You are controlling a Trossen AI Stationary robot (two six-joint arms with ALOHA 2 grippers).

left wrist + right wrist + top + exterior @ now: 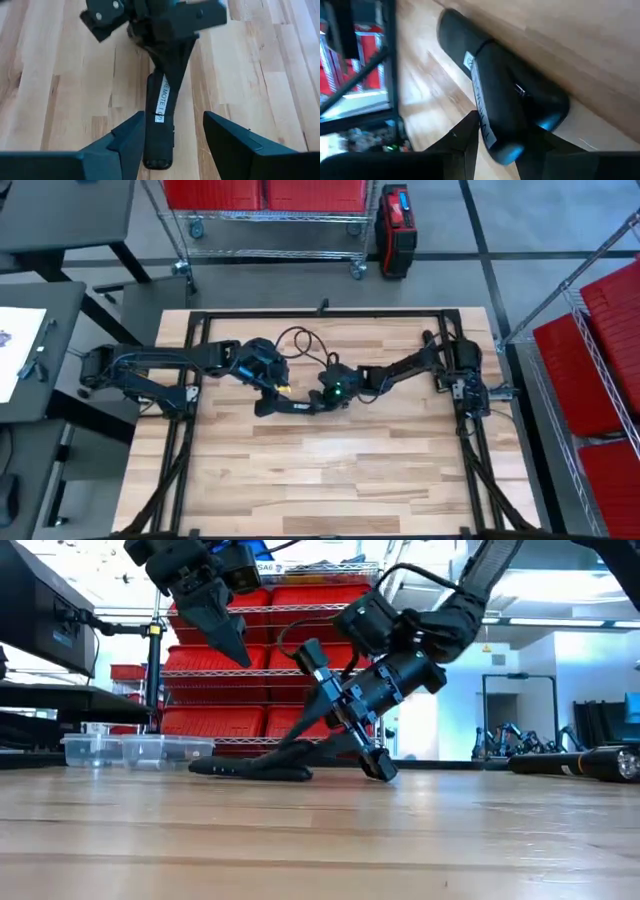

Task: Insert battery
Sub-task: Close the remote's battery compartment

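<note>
Tabletop of pale wood planks (330, 480) nearest me, bare at the front. Mid-table lies the long slim black plastic remote with a white label (159, 125). One end is flat on the wood; the other is held by the right gripper (327, 394), which is clamped across the body w/ the remote wedged between its fingers. The left gripper (174, 120) hovers above the free end, fingers spread, nothing between them. No battery visible anywhere, so I can't say where it is.

Handling, my guess: remote is light, rigid, smooth plastic, so prob slippery under a side load. Best held across the narrow width near one end, as the right does, leaving the back clear. A battery would be small, hard and apt to roll; pinch it round the middle.

Views: only the low cam shows the left claw well clear of the table & the right one down at the wood. Only the wrist cams show the label. Overhead gives the layout, no height info. Beyond the table, red bins on a wire rack (230, 670).
</note>
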